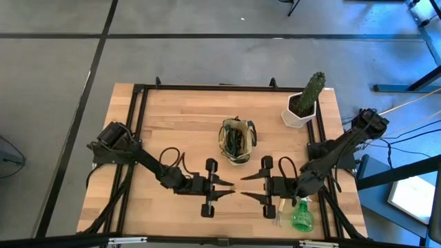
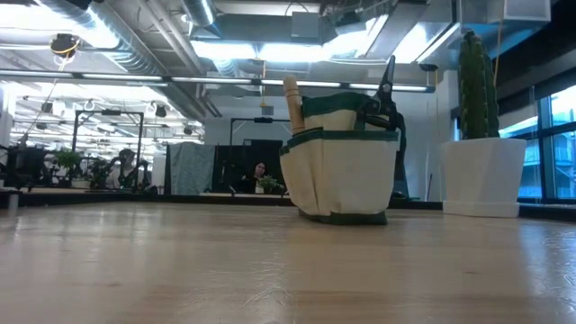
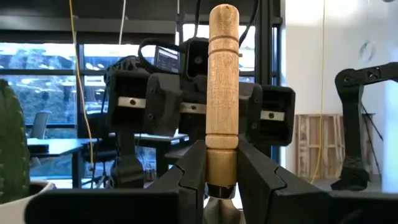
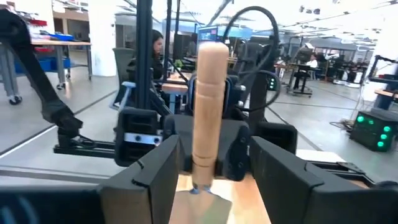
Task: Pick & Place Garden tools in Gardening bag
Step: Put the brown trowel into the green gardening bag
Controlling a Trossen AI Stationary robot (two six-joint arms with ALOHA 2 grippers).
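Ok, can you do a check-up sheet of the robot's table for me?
Surface: pale wooden table.
Job's things: olive and beige fabric bag mid-table, with a wooden handle and black pruners sticking out; green plastic spray bottle at the front right; wooden-handled metal tool between the grippers.
Clutter: green cactus in white pot, back right.
Grippers: left gripper clamps the tool's handle; right gripper open just short of it.
Cables: black loops on both arms.
Surroundings: person seated far behind.
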